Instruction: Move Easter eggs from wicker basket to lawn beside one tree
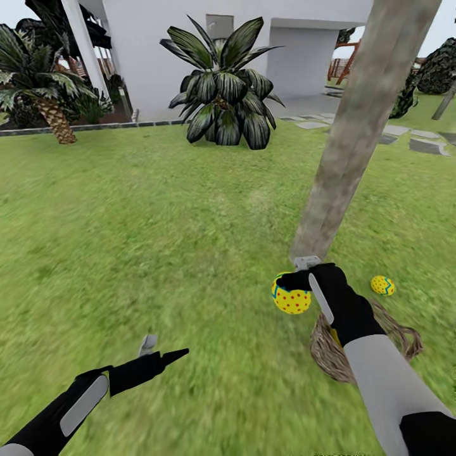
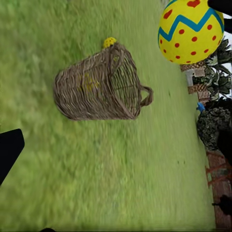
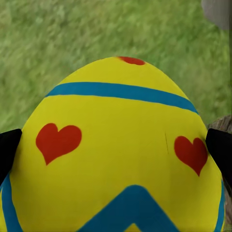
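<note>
My right gripper [image 1: 296, 278] is shut on a yellow Easter egg [image 1: 291, 296] with red dots, held well above the lawn [image 1: 158, 240], short of the tree [image 1: 342, 158]. In the right wrist view this egg [image 3: 116, 159] sits between the black fingers [image 3: 7, 150]. A second egg [image 1: 382, 285] lies on the grass right of the trunk. The wicker basket [image 1: 326, 354] stands behind my right forearm; in the left wrist view the basket [image 2: 96, 89] shows faint yellow through its weave. My left gripper [image 1: 166, 349] hovers open and empty over the grass to the left.
A spiky palm [image 1: 221, 88] and a second palm [image 1: 44, 82] stand before the white house [image 1: 158, 57]. Stone path slabs [image 1: 418, 139] run at the right. Open grass spreads to the left of the trunk.
</note>
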You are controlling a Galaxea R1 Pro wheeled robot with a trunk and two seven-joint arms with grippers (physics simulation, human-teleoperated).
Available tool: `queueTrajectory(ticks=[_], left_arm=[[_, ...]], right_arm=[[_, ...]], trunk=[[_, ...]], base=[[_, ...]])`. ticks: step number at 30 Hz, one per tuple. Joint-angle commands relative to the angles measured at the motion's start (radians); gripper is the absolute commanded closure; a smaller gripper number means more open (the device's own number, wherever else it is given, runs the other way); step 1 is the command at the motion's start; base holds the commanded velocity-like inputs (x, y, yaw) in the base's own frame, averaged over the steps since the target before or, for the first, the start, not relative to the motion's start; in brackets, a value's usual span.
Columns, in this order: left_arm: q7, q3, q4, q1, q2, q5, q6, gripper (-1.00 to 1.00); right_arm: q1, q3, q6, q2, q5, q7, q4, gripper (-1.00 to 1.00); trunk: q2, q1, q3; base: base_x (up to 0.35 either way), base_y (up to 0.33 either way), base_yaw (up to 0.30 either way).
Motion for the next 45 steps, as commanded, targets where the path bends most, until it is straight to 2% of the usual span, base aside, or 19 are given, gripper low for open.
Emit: queueTrajectory(ticks=[1,4,8,10,14,17,36,40,45], left_arm=[[0.001,0.0,0.0,0.0,0.0,-0.001,-0.001,-1.0],[0.001,-0.001,0.005,0.0,0.0,-0.004,-0.001,-1.0],[0.002,-0.008,0.011,0.0,-0.001,-0.014,-0.003,-1.0],[0.002,-0.01,0.01,0.0,-0.001,-0.015,-0.003,-1.0],[0.001,-0.009,0.01,0.001,-0.001,-0.015,-0.003,-1.0],[0.0,-0.009,0.011,0.0,-0.001,-0.014,-0.003,-1.0],[0.001,-0.009,0.011,0.0,-0.001,-0.014,-0.003,-1.0],[0.0,-0.009,0.01,0.0,-0.001,-0.014,-0.003,-1.0],[-0.003,-0.008,0.01,0.0,0.0,-0.015,-0.003,-1.0]], right_arm=[[0.0,0.0,0.0,0.0,0.0,0.0,0.006,1.0],[0.0,0.004,0.0,0.003,0.0,-0.001,0.014,1.0],[0.0,0.005,-0.002,0.038,0.001,-0.021,0.032,1.0],[0.0,0.006,-0.003,0.042,0.0,-0.046,0.034,1.0],[0.0,0.006,-0.003,0.045,0.0,-0.052,0.035,1.0],[0.0,0.006,-0.003,0.065,0.001,-0.061,0.046,1.0],[0.0,0.008,-0.003,0.071,0.0,-0.062,0.062,1.0],[0.0,0.011,-0.031,0.099,0.002,-0.074,0.108,1.0],[0.0,0.009,-0.07,0.102,0.001,-0.087,0.123,1.0]], trunk=[[0.0,0.0,0.0],[0.0,0.0,0.0],[0.0,0.0,0.0],[0.0,0.0,0.0],[0.0,0.0,0.0],[0.0,0.0,0.0],[0.0,0.0,0.0],[0.0,0.0,0.0],[0.0,0.0,0.0]], base=[[0.098,0.26,-0.253],[0.098,0.26,-0.247],[0.089,0.189,-0.237],[0.063,0.2,-0.233],[0.009,0.264,-0.26],[0.0,0.275,-0.187],[0.037,0.259,-0.029],[0.202,0.171,-0.265],[0.105,0.18,-0.241]])
